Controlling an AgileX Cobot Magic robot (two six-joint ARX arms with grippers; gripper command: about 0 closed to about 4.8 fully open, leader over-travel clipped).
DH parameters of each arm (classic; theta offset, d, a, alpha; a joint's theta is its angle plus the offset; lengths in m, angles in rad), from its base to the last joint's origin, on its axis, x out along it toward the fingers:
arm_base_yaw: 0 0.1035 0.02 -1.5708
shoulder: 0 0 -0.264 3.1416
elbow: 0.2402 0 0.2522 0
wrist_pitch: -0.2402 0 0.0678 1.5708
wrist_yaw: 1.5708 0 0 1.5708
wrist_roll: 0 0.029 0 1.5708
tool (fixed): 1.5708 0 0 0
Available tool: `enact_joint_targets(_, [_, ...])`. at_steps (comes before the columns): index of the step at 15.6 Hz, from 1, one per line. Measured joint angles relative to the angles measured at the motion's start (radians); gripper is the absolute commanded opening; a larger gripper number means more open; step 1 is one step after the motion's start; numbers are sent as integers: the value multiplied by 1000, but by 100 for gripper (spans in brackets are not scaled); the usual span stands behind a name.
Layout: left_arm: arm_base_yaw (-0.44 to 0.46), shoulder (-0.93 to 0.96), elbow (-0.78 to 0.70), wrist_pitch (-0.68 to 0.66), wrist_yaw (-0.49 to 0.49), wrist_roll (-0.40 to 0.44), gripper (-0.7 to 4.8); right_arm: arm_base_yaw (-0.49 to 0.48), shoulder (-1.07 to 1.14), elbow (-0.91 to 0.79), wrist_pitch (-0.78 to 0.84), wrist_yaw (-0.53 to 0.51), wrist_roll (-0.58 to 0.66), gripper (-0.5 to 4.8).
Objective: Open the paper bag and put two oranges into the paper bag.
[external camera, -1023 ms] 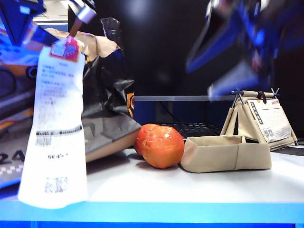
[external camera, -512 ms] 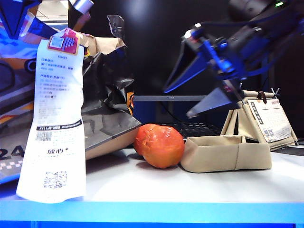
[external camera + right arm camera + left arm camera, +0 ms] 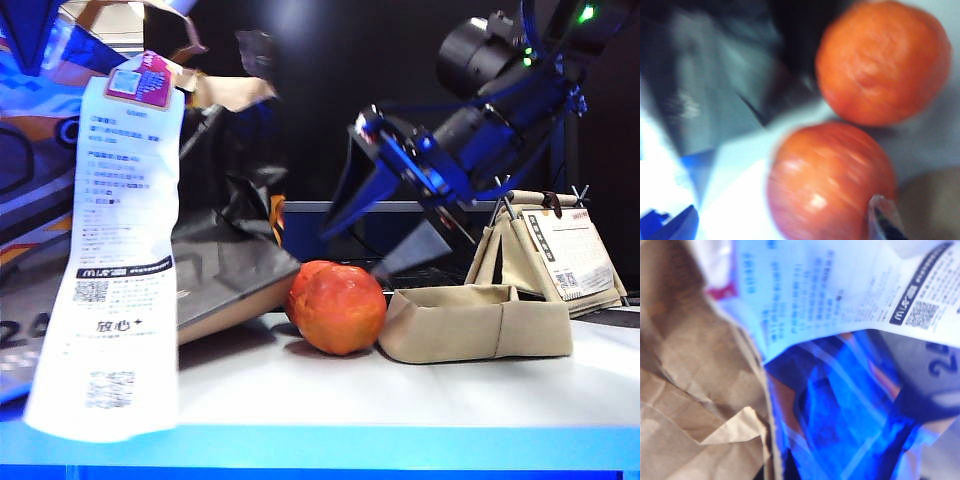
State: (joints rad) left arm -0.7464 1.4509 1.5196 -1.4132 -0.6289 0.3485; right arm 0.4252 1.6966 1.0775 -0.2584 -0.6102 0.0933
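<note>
- Up at the far left, your left hand was out of clear sight, clamped shut near the large brown kraft paper bag (image 3: 225, 290) with its long white receipt (image 3: 115, 260).
- Your right hand (image 3: 375, 235) hung wide open, holding nothing, just above two round glossy orange-red oranges (image 3: 338, 307).
- Both fruits sat on the white worktop (image 3: 400, 390), between bag and low beige fabric tray (image 3: 475, 322).

Paper bag (image 3: 200, 230) stands at left of worktop (image 3: 400, 390), its receipt (image 3: 115, 250) hanging down the front face. The two oranges (image 3: 338, 308) sit on the worktop just right of the bag's base, one behind the other. Fabric tray (image 3: 475, 322) lies touching the front orange's right side. Calendar stand (image 3: 550, 250) stands behind the tray, far right. Right tool (image 3: 375, 235) hangs above the oranges, left tool (image 3: 30, 30) at the bag's top.
</note>
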Motion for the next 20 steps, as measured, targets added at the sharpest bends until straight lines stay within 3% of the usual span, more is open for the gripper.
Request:
enact_joint_targets(5, [-50, 0, 56, -12, 14, -6, -5, 1, 37, 0, -7, 32, -35, 436])
enact_joint_targets(7, [-52, 0, 101, -13, 20, -9, -6, 1, 53, 0, 3, 33, -35, 475])
enact_joint_targets(9, [-55, 0, 145, -13, 27, -14, -5, 2, 66, 0, 8, 34, -35, 477])
enact_joint_targets(16, [-55, 0, 174, -13, 117, -47, -6, 96, 134, 2, 21, 58, -34, 475])
enact_joint_targets(18, [-55, 0, 174, -13, 117, -47, -5, 114, 151, 7, 24, 77, -35, 429])
enact_joint_targets(19, [-55, 0, 174, -13, 117, -48, -6, 114, 153, 8, 25, 81, -35, 275])
enact_joint_targets(20, [-55, 0, 174, -13, 117, -48, -6, 113, 154, 8, 26, 90, -34, 191])
